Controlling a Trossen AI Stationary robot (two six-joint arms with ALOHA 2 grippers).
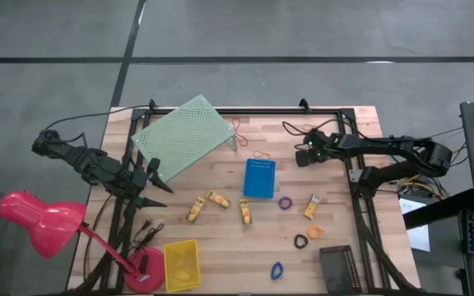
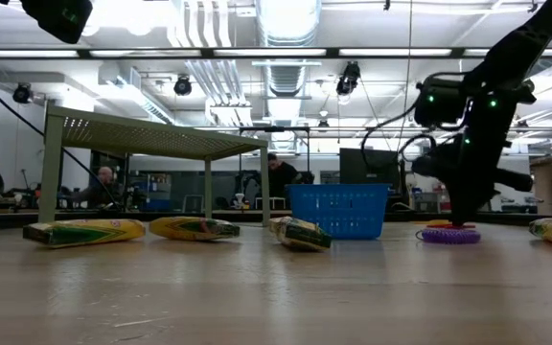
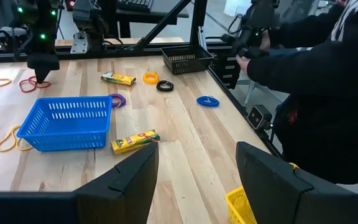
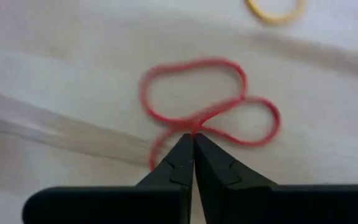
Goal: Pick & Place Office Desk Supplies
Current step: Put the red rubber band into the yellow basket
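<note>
A thin red rubber band (image 4: 194,102) lies twisted into loops on the wooden table, at its far right part. My right gripper (image 4: 193,142) is shut on it and also shows in the left wrist view (image 3: 42,78). A yellow band (image 4: 276,9) lies just beyond. Several yellow-gold pieces (image 1: 218,199) lie mid-table, with purple (image 1: 285,202), black (image 1: 301,242), orange (image 1: 314,233) and blue (image 1: 276,270) rings near them. My left gripper (image 3: 194,180) waits open above the table's left edge (image 1: 151,185), touching nothing. My right gripper pinches the red rubber band between its two fingertips at the spot where its strands cross (image 4: 194,127), at the near side of the loops. The fingers come steeply from above. The band's loops lie slack and flat on the table.
A blue bin (image 1: 259,178) stands mid-table, a yellow bin (image 1: 182,265) and a black bin (image 1: 340,269) at the near edge. The pale green perforated riser (image 1: 179,136) stands at the far left. A pink lamp (image 1: 48,222) is at the near left. A person (image 3: 328,81) stands beside the table.
</note>
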